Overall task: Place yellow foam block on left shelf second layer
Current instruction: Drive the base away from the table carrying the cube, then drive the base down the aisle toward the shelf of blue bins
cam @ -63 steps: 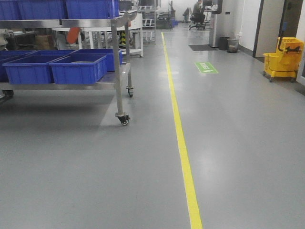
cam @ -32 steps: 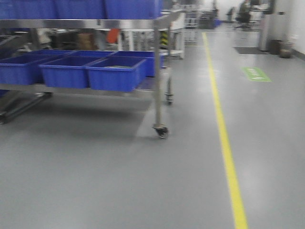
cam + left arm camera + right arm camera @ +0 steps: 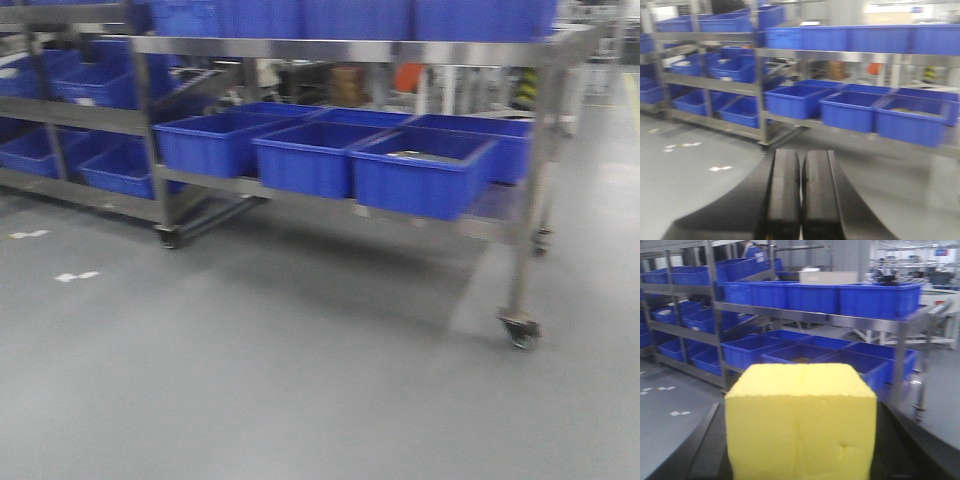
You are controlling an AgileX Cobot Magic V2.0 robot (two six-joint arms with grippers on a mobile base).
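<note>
Yellow foam block (image 3: 800, 420) clamped in right pincer (image 3: 801, 452), left pincer (image 3: 801, 197) clenched, fingers touching

The left hand (image 3: 801, 157) points forward, its two black fingers (image 3: 785, 190) pressed together and empty, while the right hand (image 3: 800, 455) grips the yellow foam block (image 3: 800, 410) by its sides.

Legible text, labels, numbers: none is reading clearly. White floor marks (image 3: 76, 275) are showing only as blurred, undecipherable patches.
</note>
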